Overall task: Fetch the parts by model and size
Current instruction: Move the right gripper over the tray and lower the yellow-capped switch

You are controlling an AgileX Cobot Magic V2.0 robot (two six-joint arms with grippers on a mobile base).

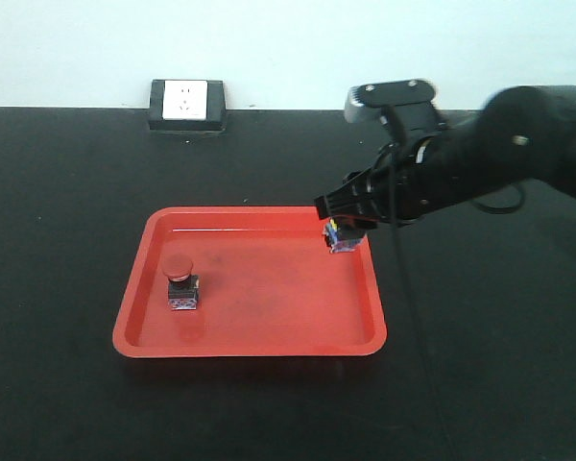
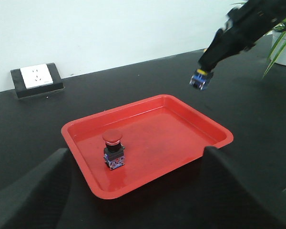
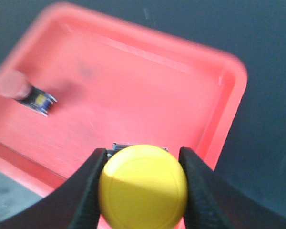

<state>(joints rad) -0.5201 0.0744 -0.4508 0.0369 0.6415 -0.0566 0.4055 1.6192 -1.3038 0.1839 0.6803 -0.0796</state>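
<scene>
Hard to see: the yellow button switch point(image 1: 344, 238) mostly hides behind the right claw point(image 1: 340, 217) in the front view; only its blue-marked bottom pokes out. The right wrist view is blurry, so the red button switch point(image 3: 31, 94) looks like a smudge there
Cut off: the left claw point(image 2: 138, 191) shows only as two dark, blurry fingers point(image 2: 35, 191) at the bottom of its own camera; the rest of that arm is out of the picture
Right arm: it reaches in from the right side, tilting down toward the far right corner of the red tray point(image 1: 259, 348)
Right claw: it pinches the yellow button switch, one finger point(image 3: 88, 188) pressed on each side of the round yellow cap
Left claw: its fingers are spread wide apart with nothing between them
Yellow button switch: up in the air, over the far right edge of the tray, not touching it
Red button switch: stands upright inside the tray, on the left part, red cap on top
Tray: sits on the black table point(image 1: 67, 211)
Behind: a white wall socket point(image 1: 185, 101) rests at the back of the table
</scene>
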